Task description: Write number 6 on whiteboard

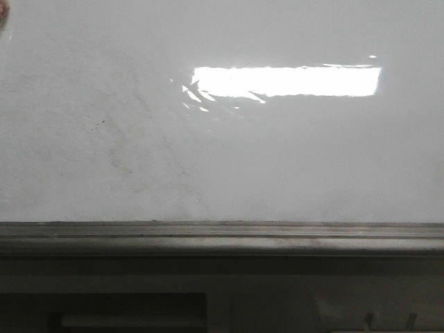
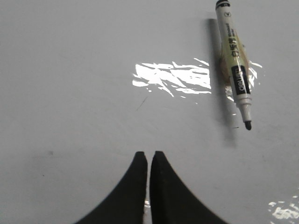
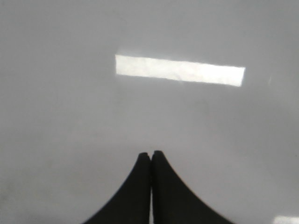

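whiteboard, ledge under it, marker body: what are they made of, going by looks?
Whiteboard: glossy coated white surface, sharp mirror glare of a lamp; base material not visible. Ledge: looks like dull grey metal, long straight grooves, scuffed. Marker: likely smooth plastic barrel with a printed label, dark tip uncapped, probably felt.

Uncapped marker (image 2: 235,65) flat on white surface, dark cabinet front (image 1: 222,295) w/ slot below

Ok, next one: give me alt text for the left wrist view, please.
An uncapped marker lies on the glossy whiteboard, tip bare, with no number drawn on the board. The left claw sits shut and empty, away from the marker, and a bright light glare reflects off the board beside the pen.
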You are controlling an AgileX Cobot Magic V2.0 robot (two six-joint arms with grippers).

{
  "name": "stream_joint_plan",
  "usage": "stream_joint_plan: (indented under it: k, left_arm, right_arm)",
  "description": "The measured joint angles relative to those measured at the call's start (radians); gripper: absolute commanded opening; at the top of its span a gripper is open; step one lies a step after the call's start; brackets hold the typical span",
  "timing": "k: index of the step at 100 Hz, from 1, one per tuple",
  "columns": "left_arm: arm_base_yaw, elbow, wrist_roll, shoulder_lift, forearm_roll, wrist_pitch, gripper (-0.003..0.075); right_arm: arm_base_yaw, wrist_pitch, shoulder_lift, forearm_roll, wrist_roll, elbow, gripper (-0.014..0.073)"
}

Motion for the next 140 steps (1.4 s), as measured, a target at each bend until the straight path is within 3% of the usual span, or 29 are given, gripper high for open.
stream_joint_plan:
  k: [25, 37, 56, 80, 88, 98, 106, 113, 122, 140]
  left_arm:
    - [0.000, 0.000, 0.000, 0.000, -0.393, -0.047, -0.0020]
    - [0.000, -0.005, -0.002, 0.000, -0.497, -0.039, -0.0020]
    - [0.000, -0.146, -0.004, 0.037, -0.385, 0.150, -0.0020]
    - [0.000, -0.458, 0.014, 0.315, -0.171, 0.441, -0.0019]
    - [0.000, -0.522, 0.038, 0.387, -0.160, 0.499, -0.0015]
    - [0.000, -0.558, 0.098, 0.449, -0.169, 0.537, 0.0066]
    - [0.000, -0.562, 0.150, 0.481, -0.211, 0.549, 0.0218]
    - [0.000, -0.562, 0.189, 0.502, -0.263, 0.551, 0.0363]
    - [0.000, -0.562, 0.232, 0.529, -0.330, 0.528, 0.0469]
    - [0.000, -0.562, 0.383, 0.592, -0.490, 0.461, 0.0439]
  right_arm:
    - [0.000, -0.045, 0.000, 0.435, 0.000, 0.000, -0.0051]
    - [0.000, -0.013, 0.000, 0.514, 0.000, -0.004, -0.0049]
    - [0.000, 0.167, 0.074, 0.457, -0.004, -0.155, -0.0049]
    - [0.000, 0.435, 0.393, 0.360, -0.010, -0.431, -0.0049]
    - [0.000, 0.492, 0.467, 0.353, -0.010, -0.489, 0.0006]
    - [0.000, 0.533, 0.525, 0.349, -0.012, -0.534, 0.0174]
    - [0.000, 0.549, 0.543, 0.349, -0.014, -0.545, 0.0376]
    - [0.000, 0.557, 0.547, 0.349, -0.017, -0.547, 0.0474]
    - [0.000, 0.566, 0.547, 0.348, -0.018, -0.547, 0.0475]
    - [0.000, 0.568, 0.547, 0.348, -0.020, -0.547, 0.0465]
